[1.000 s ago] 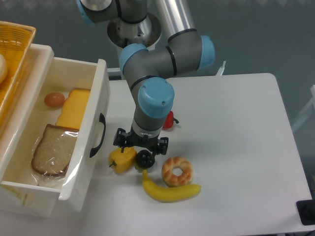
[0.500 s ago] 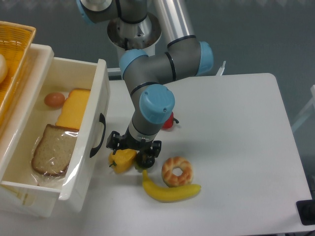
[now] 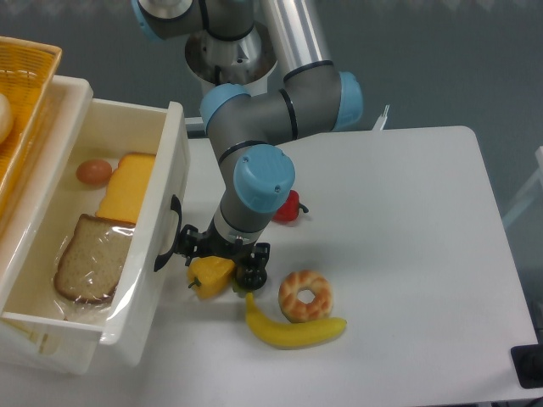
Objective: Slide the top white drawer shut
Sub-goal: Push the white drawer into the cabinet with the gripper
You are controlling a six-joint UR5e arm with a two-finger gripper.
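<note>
At the left side of the frame the top white drawer (image 3: 93, 246) stands pulled well out from its cabinet, so the closing has not really begun as far as I can see. Its contents lie in plain view: a slice of bread (image 3: 92, 268) in clear wrap, a yellow block of cheese (image 3: 128, 186) and a brown egg (image 3: 94, 172). The gripper (image 3: 219, 253) hangs low near the middle of the picture, just beside the drawer's black handle (image 3: 170, 232), its left edge seeming to touch or nearly touch it; I cannot tell which. Its fingers are spread wide open. Right under it lie a yellow pepper (image 3: 209, 275), a banana (image 3: 293, 329) and a bagel (image 3: 305, 295). I judge that the whole push leftward remains to be done.
</note>
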